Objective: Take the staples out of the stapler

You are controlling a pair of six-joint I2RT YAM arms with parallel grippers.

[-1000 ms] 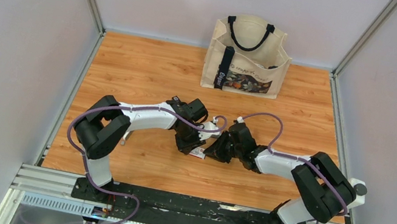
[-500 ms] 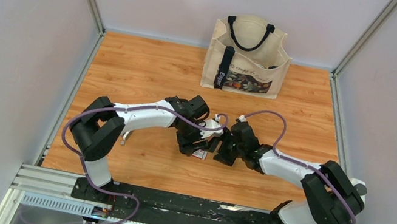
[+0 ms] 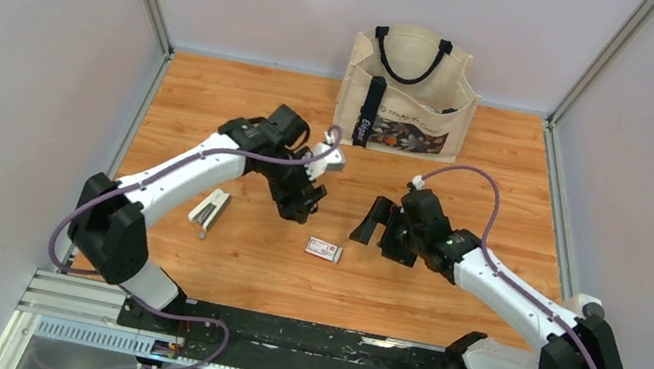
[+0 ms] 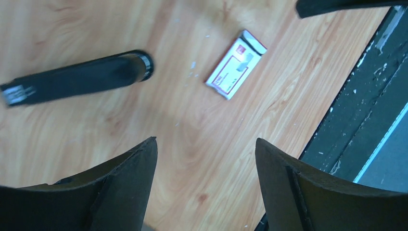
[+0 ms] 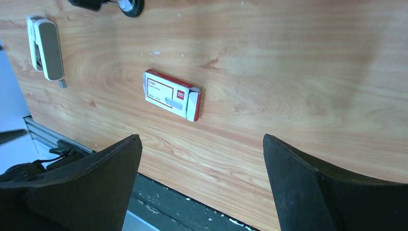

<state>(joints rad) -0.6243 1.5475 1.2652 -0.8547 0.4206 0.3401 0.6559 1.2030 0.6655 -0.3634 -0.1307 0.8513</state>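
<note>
A white and grey stapler (image 3: pixel 209 212) lies on the wooden table at the left, also seen in the right wrist view as the stapler (image 5: pixel 45 48). A tiny grey bit (image 5: pixel 62 84) sits at its end; I cannot tell if it is the staples. The left gripper (image 4: pixel 206 140) is open and empty above bare wood. My right gripper (image 3: pixel 366 228) hovers right of centre; in its wrist view the gripper (image 5: pixel 202 137) is open and empty.
A small red-and-white box (image 3: pixel 324 249) lies flat between the two grippers, touched by neither. A beige tote bag (image 3: pixel 407 92) stands at the back wall. The table's black front rail (image 5: pixel 192 202) runs close below the right gripper.
Both grippers opened and drew away from the centre, the left toward the back left, the right toward the right. The red-and-white box now lies free on the table.
</note>
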